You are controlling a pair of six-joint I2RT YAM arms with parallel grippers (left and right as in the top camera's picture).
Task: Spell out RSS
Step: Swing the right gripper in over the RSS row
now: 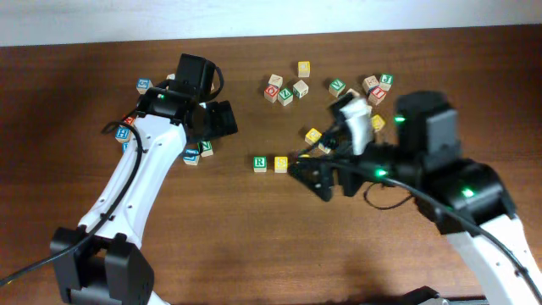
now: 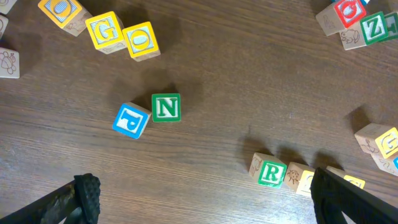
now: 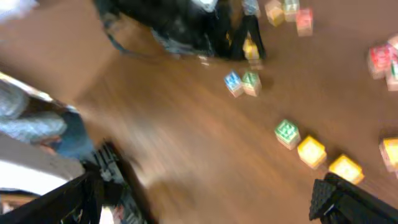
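Observation:
A green "R" cube [image 1: 260, 163] lies mid-table with a yellow cube [image 1: 280, 163] a small gap away on its right. In the left wrist view the "R" cube [image 2: 272, 173] heads a row with a yellow cube [image 2: 305, 180] and a second yellow cube [image 2: 354, 182], half hidden behind my finger. The blurred right wrist view shows the same row: green cube [image 3: 286, 132], yellow cube [image 3: 311, 151], yellow cube [image 3: 346, 168]. My right gripper [image 1: 315, 180] [image 3: 205, 202] hovers open just right of the row. My left gripper [image 1: 218, 120] [image 2: 205, 199] is open and empty, up and to the left of it.
A green "N" cube [image 2: 166, 107] and a blue cube [image 2: 131, 120] sit beside each other near the left gripper. Yellow cubes [image 2: 141, 40] lie further back. More loose cubes are scattered at the back middle [image 1: 286, 90], back right [image 1: 377, 85] and far left [image 1: 144, 85].

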